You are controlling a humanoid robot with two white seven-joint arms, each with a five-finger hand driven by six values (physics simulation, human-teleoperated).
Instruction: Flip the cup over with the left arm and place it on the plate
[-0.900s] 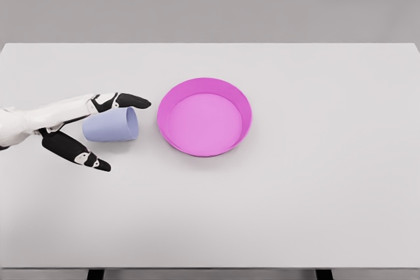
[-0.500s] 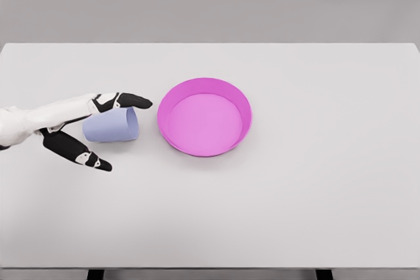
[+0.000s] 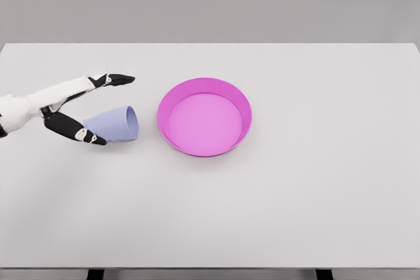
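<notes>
Fingers (image 3: 108,80) of my left hand (image 3: 56,106): spread, black-tipped, grasping nothing. Upper fingers reach out toward the far side of the table, passing above and beyond the cup; thumb lies lower, its tip overlapping the cup's closed end on the near-left side. Whether the thumb actually touches the cup wall, I cannot tell. Arm enters from the table's left edge, white-shelled.

Cup (image 3: 113,124): pale lavender-blue, lying on its side on the table's left part, about midway between the far and near edges. Open mouth faces right, toward the plate; narrower base points left toward my palm. Cup sits within the gap between my upper fingers and thumb.

Plate (image 3: 244,106): bright magenta, round, with a raised rim and a lighter pink floor. Position: just right of the cup, a narrow strip of bare surface between them, slightly left of the table's centre. Nothing lies in it.

Table (image 3: 315,195): flat, light grey-white, rectangular, spanning the whole width of the view; its far edge meets a plain grey backdrop, and dark legs show under its near edge.
</notes>
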